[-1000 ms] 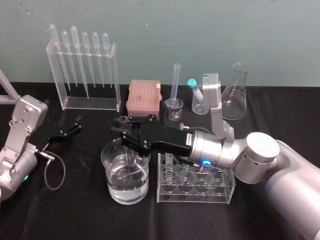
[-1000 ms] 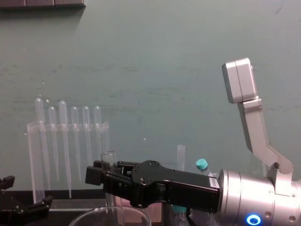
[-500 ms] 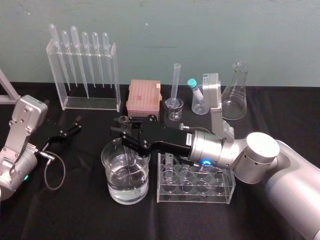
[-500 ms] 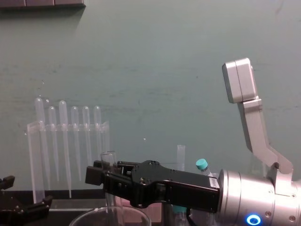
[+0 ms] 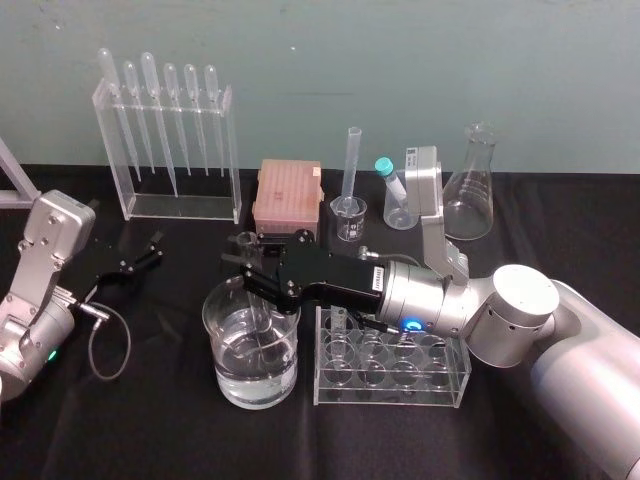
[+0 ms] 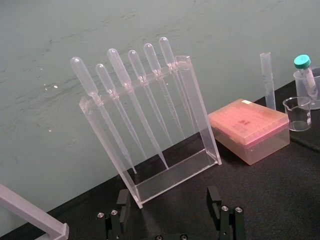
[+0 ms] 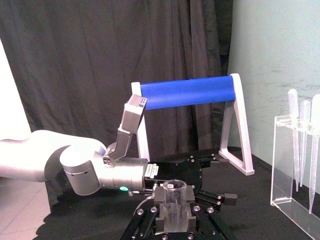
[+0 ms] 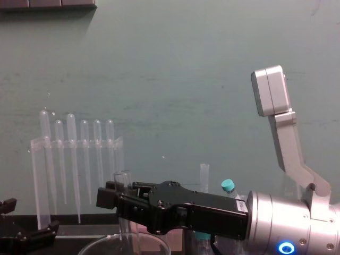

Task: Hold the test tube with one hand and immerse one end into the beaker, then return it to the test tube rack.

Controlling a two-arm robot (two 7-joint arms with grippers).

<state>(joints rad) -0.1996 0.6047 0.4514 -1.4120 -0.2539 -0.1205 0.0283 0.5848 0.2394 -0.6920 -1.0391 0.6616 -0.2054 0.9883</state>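
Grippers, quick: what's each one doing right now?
Left gripper: open, holding nothing, parked on the left.
Right gripper: shut on the test tube, over the beaker.

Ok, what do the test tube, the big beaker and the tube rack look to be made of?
The test tube, gripped by the right gripper and standing in the beaker, is clear, colourless and thin-walled, so likely glass. The beaker has a clear wall with bright glints along the rim and is probably glass. The rack is made of clear flat plates with frosty edges and looks like acrylic. The left gripper lies open at far left.

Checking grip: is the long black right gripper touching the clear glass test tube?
Touching. The right wrist view shows the right gripper's fingers clamped on the test tube's sides.
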